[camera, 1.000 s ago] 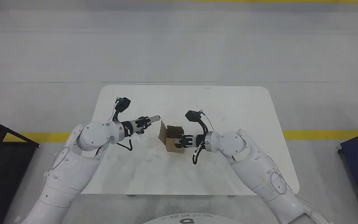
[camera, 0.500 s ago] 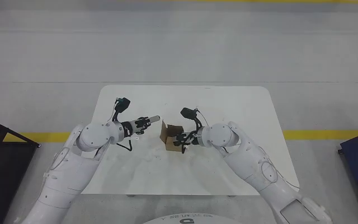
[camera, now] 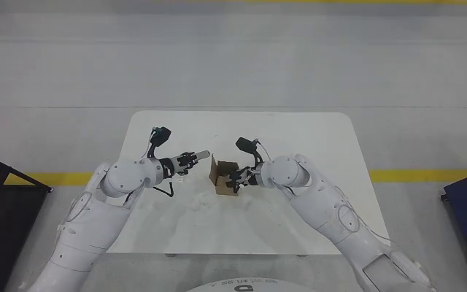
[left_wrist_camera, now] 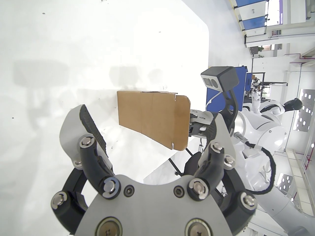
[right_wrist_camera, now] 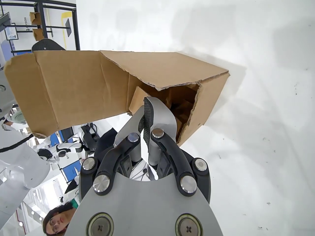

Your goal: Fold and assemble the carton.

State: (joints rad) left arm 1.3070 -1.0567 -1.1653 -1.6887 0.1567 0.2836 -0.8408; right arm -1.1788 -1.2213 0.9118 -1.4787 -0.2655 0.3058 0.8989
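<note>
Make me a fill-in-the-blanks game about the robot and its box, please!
1. The carton is made of brown ____.
2. It sits on a table whose colour is ____.
3. The left tool is apart from the carton, and its fingers are ____.
4. The right tool is at the carton's open end, and its fingers are ____.

Missing words: cardboard, white, open, shut.

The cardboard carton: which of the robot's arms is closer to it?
Right. The right arm has its closed jaws at the carton's open end. The left arm holds its open jaws off the carton's other side, with bare table between.
</note>
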